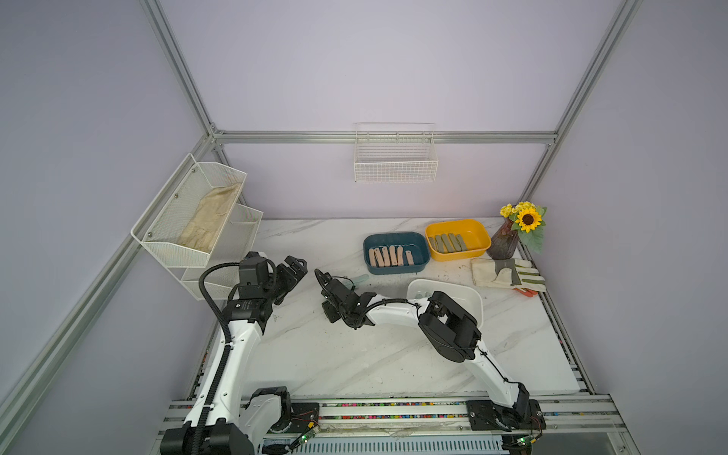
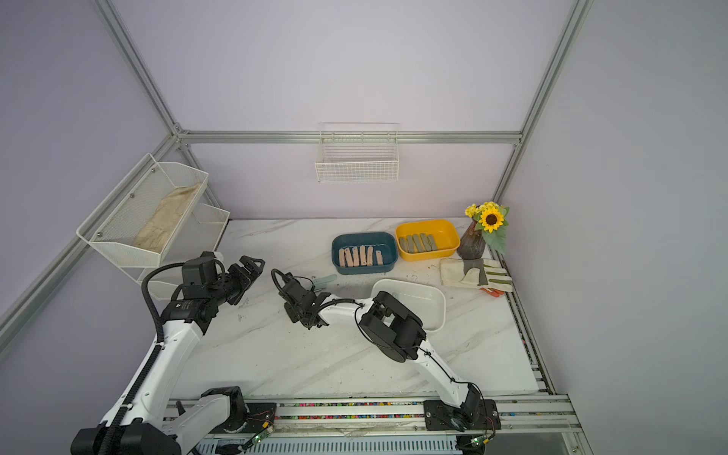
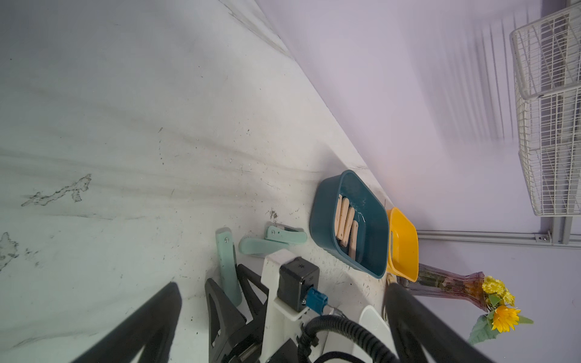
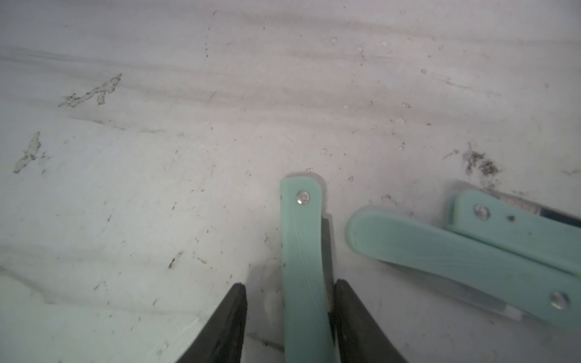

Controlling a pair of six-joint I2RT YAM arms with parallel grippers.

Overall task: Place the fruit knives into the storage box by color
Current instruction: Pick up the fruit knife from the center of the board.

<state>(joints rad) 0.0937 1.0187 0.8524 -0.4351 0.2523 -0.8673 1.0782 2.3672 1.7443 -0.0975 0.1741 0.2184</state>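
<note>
Between the fingers of the right pincer (image 4: 290, 284) lies a mint-green fruit knife (image 4: 301, 239), folded and flat on the marble table (image 4: 157, 157), its riveted end pointing away from the pincer. The pincer stands partly open astride it. One finger (image 4: 352, 317) rests against the knife's edge, while the other finger (image 4: 226, 323) stands apart from it with a strip of table showing between, so the knife is bracketed but not clamped. Just beside this pincer, on the side of the touching finger, two more mint-green knives (image 4: 440, 251) lie on the table, one partly across the other, and a sliver of blade shows along the farther one. Beyond those, farther from the pincer on the same side, a teal tub (image 1: 396, 236) holds six peach-pink knives (image 1: 388, 256) in a row. Next to it, a yellow tub (image 1: 472, 232) holds olive-grey knives (image 1: 447, 242) side by side. Back along the pincer's own arm sits a white tub (image 1: 467, 295), much of it hidden by that arm. A striped work glove (image 1: 508, 273) and a vase of sunflowers (image 1: 502, 244) sit past the yellow tub, well apart from the pincer. On the pincer's opposite side, also well apart, the left pincer (image 1: 297, 264) has its fingers spread wide with nothing between them.
</note>
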